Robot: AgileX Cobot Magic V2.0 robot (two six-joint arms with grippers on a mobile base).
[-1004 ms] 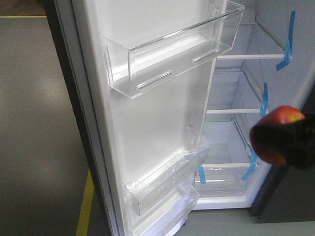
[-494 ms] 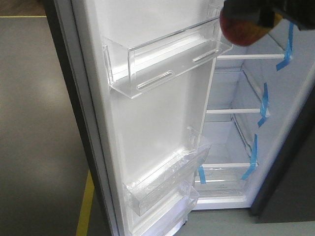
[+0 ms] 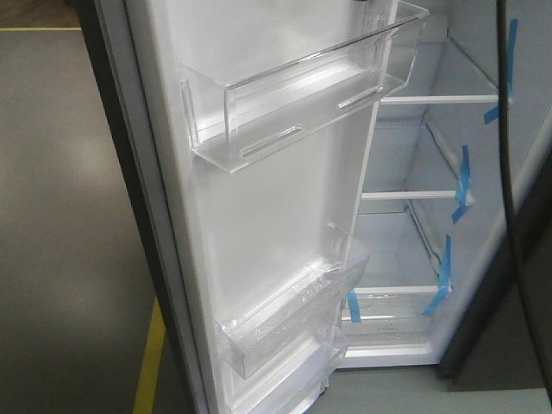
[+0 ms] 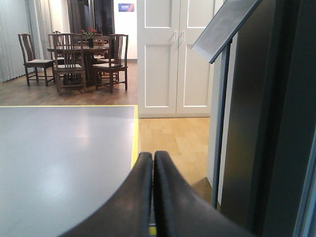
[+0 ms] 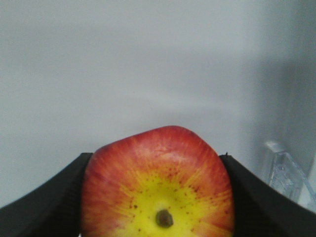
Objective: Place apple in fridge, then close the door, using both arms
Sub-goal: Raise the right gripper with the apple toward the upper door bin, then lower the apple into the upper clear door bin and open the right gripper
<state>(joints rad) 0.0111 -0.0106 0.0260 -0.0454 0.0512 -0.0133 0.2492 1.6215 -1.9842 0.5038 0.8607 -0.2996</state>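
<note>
The right gripper (image 5: 155, 158) is closed on the apple (image 5: 158, 187): its two black fingers (image 5: 44, 207) press the red sides, and the yellow end with the small dimple faces the camera, in front of a plain white wall. The left gripper (image 4: 153, 154) has its fingers pressed together with nothing between them, above a grey floor (image 4: 59, 158). In the front view the door (image 3: 276, 224) of the fridge (image 3: 401, 241) stands wide open, showing its clear bins (image 3: 302, 95) and shelves marked with blue tape (image 3: 463, 177).
</note>
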